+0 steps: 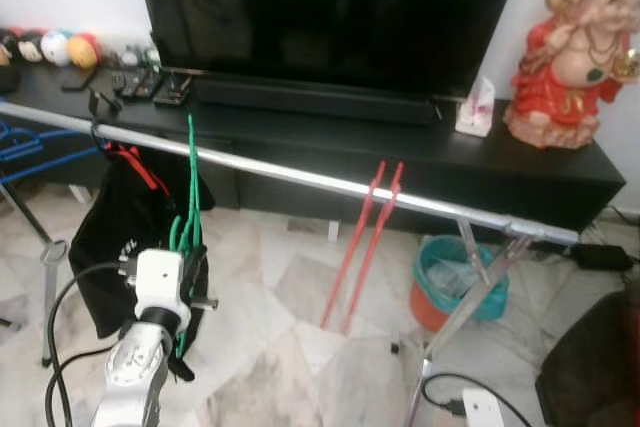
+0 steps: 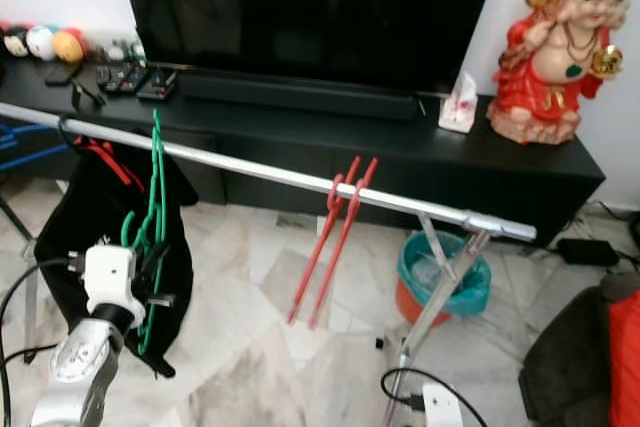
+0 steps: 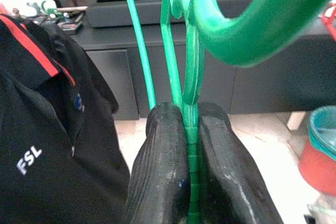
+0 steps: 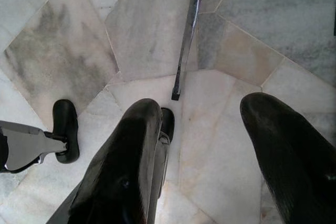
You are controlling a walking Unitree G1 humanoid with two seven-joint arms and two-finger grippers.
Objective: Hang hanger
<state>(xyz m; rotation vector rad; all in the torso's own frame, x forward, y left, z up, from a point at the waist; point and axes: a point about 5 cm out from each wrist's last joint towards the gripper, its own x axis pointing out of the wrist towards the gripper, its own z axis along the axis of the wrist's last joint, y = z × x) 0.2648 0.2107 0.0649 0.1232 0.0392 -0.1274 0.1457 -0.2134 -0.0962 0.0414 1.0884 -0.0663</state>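
The left gripper point(image 3: 190, 145) was clamped on the green plastic hanger point(image 1: 188, 209), held beside the horizontal silver rail point(image 1: 300, 175). The hook could miss the rail or snag the black shirt point(image 1: 125, 222). The right gripper point(image 4: 207, 140) hung spread over the floor.

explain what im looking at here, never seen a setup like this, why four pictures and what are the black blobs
It is a humanoid robot hanging clothes hangers. The two top pictures come from cameras in its head, looking down at a silver clothes rail before a TV stand. The two bottom pictures come from cameras on its wrists, so the black blobs are its own fingers. The left gripper is shut on a green hanger, beside a black shirt on the rail. Two red hangers hang further along. The right gripper hangs open over the marble floor.
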